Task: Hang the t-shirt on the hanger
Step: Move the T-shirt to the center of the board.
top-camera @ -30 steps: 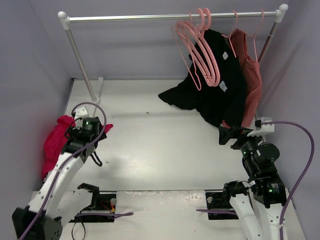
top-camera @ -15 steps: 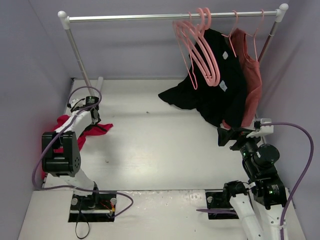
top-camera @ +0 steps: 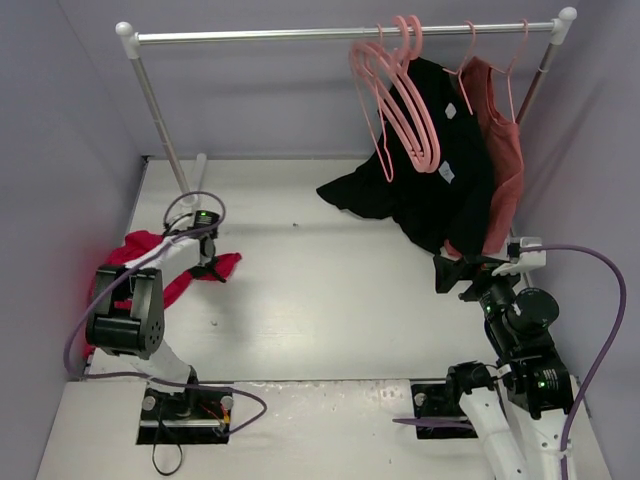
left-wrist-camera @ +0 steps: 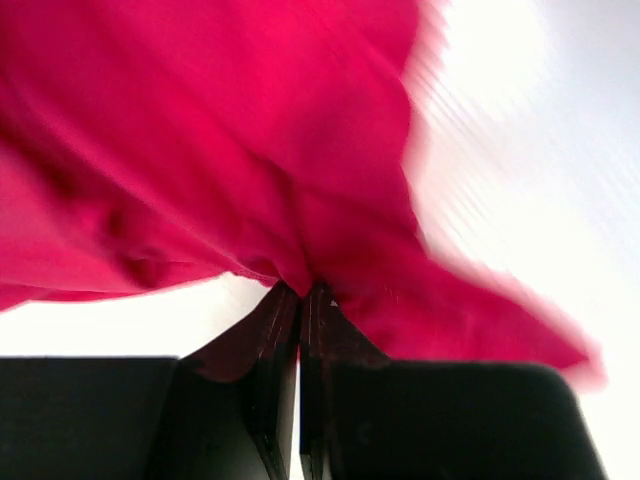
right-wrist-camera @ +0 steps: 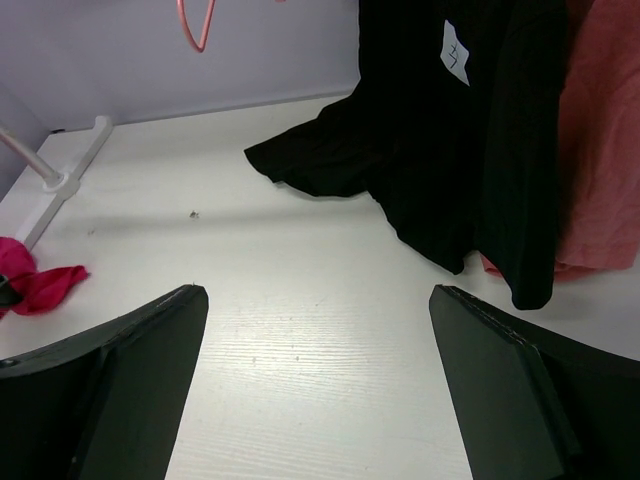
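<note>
Your right gripper (top-camera: 447,272) sits nearest you, in front of the right end of the rail (top-camera: 300,36). Its jaws are spread wide and hold nothing, and its wrist view shows only bare table (right-wrist-camera: 320,380) between the fingers. Your left gripper (top-camera: 208,268) is in front of the rail's left post, clamped tight on a fold of the t-shirt (top-camera: 150,245). From the left wrist you see the fingertips pinching the crimson cloth at its lower edge, with the blurred fabric fanning up and out on both sides. The rest of the t-shirt lies crumpled on the table, trailing from that gripper toward the wall beside the rail's left post. On the rail's right half hang the empty pink hangers (top-camera: 400,90), then a black shirt (top-camera: 430,190), then a rust-red top (top-camera: 505,170).
</note>
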